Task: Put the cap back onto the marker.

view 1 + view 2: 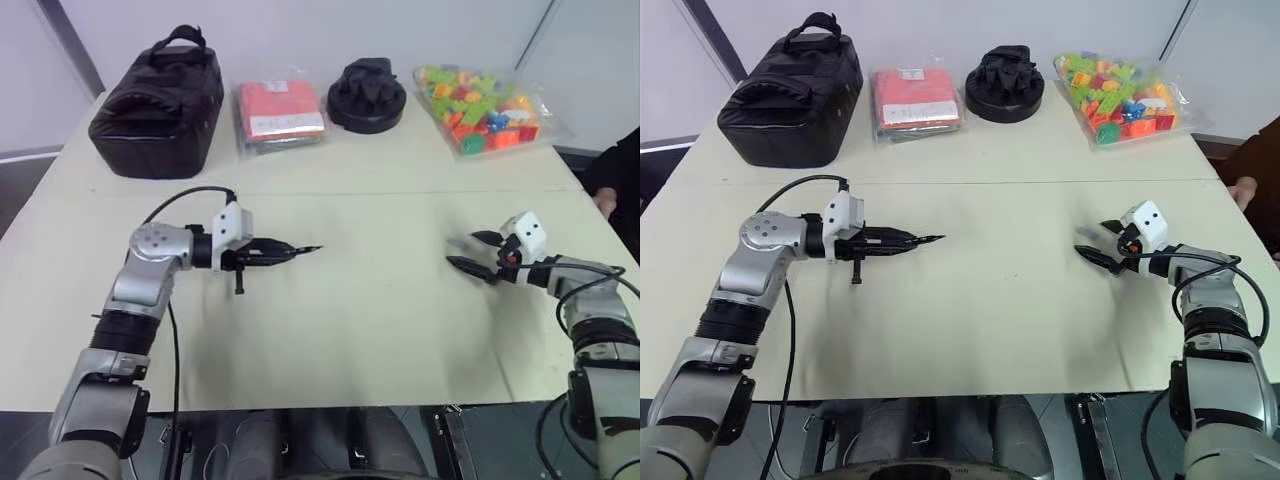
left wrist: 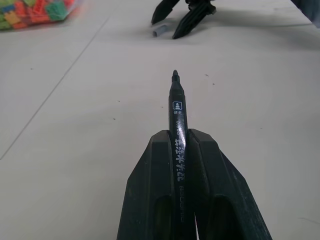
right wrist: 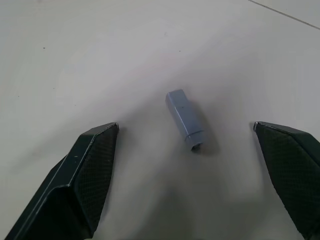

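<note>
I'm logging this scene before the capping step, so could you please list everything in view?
marker: one, dark, in the left gripper, tip free
cap: one, light grey, lying on the table between the right fingers
table: one, cream
bag: one, black, far left
packet: one, red, beside the bag
black object: one, far centre
bag of bricks: one, multicoloured, far right
left gripper: shut on marker
right gripper: open, astride cap

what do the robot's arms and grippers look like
Both arms have silver-grey metal segments with black joints and loose black cables. Each wrist carries a small white box. The left gripper and right gripper each have two tapered black fingers with finely textured inner pads.
</note>
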You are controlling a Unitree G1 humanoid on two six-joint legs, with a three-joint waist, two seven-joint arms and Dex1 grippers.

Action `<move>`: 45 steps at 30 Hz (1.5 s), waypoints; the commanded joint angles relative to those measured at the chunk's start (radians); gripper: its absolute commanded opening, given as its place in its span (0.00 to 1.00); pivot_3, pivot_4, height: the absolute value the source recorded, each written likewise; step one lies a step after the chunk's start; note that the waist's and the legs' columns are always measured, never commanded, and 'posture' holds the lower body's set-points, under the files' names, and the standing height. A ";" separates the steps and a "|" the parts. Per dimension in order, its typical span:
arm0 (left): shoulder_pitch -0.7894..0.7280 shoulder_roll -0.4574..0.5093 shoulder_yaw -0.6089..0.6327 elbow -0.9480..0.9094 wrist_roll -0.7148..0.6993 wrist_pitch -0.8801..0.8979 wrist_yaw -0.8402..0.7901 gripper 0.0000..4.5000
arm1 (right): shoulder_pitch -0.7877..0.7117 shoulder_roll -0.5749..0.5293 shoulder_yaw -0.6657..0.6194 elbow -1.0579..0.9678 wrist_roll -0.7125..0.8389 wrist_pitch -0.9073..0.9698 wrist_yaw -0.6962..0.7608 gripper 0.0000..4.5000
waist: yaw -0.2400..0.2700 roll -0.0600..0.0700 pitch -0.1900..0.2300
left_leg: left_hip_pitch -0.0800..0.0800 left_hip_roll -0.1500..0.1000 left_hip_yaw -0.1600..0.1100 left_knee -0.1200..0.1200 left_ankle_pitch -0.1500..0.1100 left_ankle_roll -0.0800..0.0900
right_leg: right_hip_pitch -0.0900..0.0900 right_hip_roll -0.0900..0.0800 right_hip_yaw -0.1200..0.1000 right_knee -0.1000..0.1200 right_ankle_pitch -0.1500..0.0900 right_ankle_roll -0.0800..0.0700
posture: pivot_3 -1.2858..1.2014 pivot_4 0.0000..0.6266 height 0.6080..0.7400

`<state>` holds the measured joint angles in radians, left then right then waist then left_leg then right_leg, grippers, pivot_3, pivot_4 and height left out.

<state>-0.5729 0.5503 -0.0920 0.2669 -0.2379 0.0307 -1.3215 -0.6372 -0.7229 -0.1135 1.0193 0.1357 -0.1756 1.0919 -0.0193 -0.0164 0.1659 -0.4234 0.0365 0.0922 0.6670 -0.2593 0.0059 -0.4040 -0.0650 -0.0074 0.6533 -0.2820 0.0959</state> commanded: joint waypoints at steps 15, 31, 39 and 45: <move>-0.012 0.023 0.021 0.052 0.007 -0.057 0.038 0.00 | -0.035 -0.003 0.022 0.005 -0.048 -0.007 0.003 0.01 | 0.003 0.000 0.000 | 0.002 0.000 0.001 0.000 0.000 0.000 | 0.001 -0.001 0.001 0.001 0.000 0.000 | 0.52 0.24 1.00; -0.135 0.007 -0.066 0.231 0.122 -0.301 0.031 0.00 | 0.090 -0.063 0.150 -0.827 -0.048 0.349 0.057 0.01 | 0.008 0.001 0.000 | 0.000 0.000 0.002 0.000 0.000 0.000 | -0.002 -0.001 0.001 0.002 0.000 0.000 | 0.52 0.24 1.00; -0.199 -0.093 -0.094 0.284 0.130 -0.336 0.048 0.00 | 0.095 -0.030 0.190 -0.938 -0.022 0.421 0.058 0.01 | 0.009 0.001 0.000 | -0.001 0.000 0.002 0.001 0.000 0.001 | -0.002 -0.001 0.001 0.002 0.000 0.000 | 0.52 0.24 1.00; -0.239 -0.150 -0.092 0.314 0.126 -0.338 0.060 0.00 | 0.104 -0.011 0.211 -0.965 -0.016 0.432 0.044 0.01 | 0.009 0.001 0.000 | -0.001 -0.002 0.002 0.001 0.000 0.001 | -0.002 0.000 0.001 0.002 0.000 0.000 | 0.52 0.24 1.00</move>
<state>-0.7896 0.4041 -0.1850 0.5881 -0.1076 -0.2945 -1.2679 -0.5244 -0.7329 0.1045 0.0965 0.1029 0.2568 1.1439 -0.0107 -0.0158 0.1660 -0.4244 0.0349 0.0943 0.6677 -0.2596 0.0064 -0.4065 -0.0650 -0.0064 0.6552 -0.2819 0.0958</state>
